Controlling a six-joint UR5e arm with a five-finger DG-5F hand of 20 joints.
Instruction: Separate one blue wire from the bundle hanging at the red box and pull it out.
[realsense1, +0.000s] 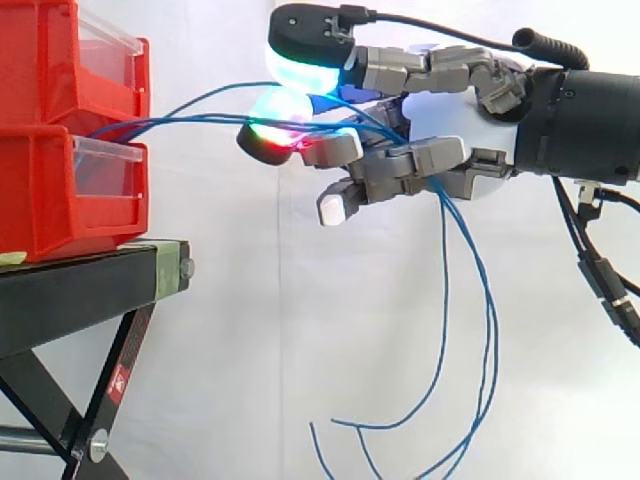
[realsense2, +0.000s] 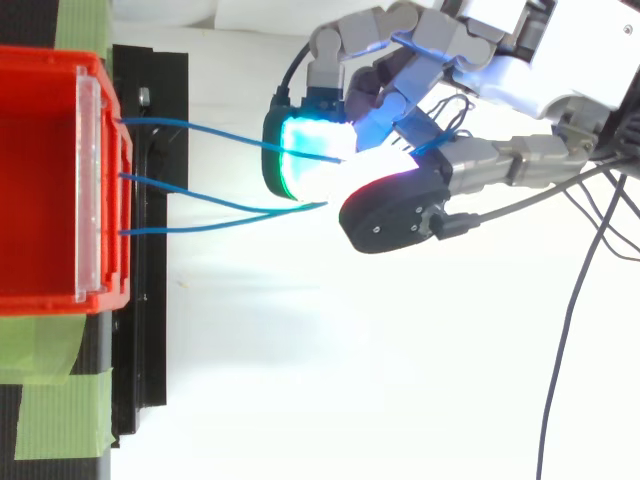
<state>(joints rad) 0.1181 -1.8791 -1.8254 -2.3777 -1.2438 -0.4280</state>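
Across the whole background of the side view hangs a white curtain (realsense1: 250, 350). At the lower left of that view a black bench (realsense1: 80, 285) carries two stacked red bins (realsense1: 40, 190), each with a clear front panel (realsense1: 105, 170). In the top view the upper bin fills the left edge. The hand (realsense1: 450, 110) reaches in from the right of the side view, level with the bins but well apart from them, and in the top view it sits at the upper right. Its fingers are curled and its glowing pads (realsense1: 300, 65), cyan, green and red, are drawn together around the blue wires (realsense1: 200, 118). One broad pad sits above the strands and the others close in from below. From above, three wires (realsense2: 200, 125) leave the bin's front edge. The top one runs to the cyan pad, and the lower two merge just before the gap between the pads. In the side view the strands come out where the upper and lower bins meet and rise slightly toward the hand. They pass through its grip, and beyond it they drop in long loose curves toward the lower middle of the frame, where their free ends (realsense1: 440, 330) turn upward. Strips of green tape (realsense2: 60, 410) lie on the bench at the lower left of the top view.
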